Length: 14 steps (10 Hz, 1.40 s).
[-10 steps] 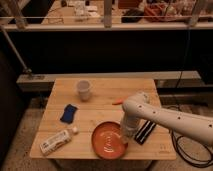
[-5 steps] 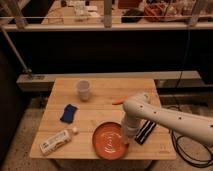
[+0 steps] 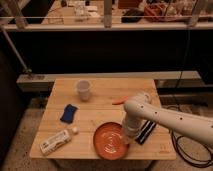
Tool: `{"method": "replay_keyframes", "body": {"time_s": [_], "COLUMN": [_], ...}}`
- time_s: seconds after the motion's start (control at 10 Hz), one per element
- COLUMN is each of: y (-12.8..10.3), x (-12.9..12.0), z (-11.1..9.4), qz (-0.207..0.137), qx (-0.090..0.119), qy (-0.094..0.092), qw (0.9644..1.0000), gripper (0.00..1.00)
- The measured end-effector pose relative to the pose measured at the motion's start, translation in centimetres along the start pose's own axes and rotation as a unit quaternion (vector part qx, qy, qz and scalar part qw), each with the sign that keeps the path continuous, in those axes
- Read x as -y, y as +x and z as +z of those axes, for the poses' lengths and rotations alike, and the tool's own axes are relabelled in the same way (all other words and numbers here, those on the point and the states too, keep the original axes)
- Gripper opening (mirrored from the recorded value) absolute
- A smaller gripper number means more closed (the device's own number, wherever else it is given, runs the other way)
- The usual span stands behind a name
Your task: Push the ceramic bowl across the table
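The ceramic bowl (image 3: 108, 141), a wide, shallow orange-red dish with rings inside, sits at the front edge of the light wooden table (image 3: 115, 86), a little right of centre. My white arm reaches in from the right and bends down over the bowl's right rim. The gripper (image 3: 129, 135) is at the end of that arm, down at the bowl's right side and shut; the wrist covers most of it. Whether it touches the rim is hidden.
A small translucent cup (image 3: 83, 90) stands at the back left. A blue cloth-like item (image 3: 69, 113) and a lying bottle (image 3: 56, 141) are on the left. An orange stick (image 3: 120, 101) and a black flat object (image 3: 146, 132) lie near the arm. Cables (image 3: 186, 150) run on the floor at right.
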Motion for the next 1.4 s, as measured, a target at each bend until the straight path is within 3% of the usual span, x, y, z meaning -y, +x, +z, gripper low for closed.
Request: {"method": "replay_keyframes", "body": {"time_s": [1.4], "y": [0.8], "x": [-0.51], "z": [0.1], "qz": [-0.012], "qx": [-0.008], "qy": [-0.003], "qw": [0.9999], "gripper": [0.01]}}
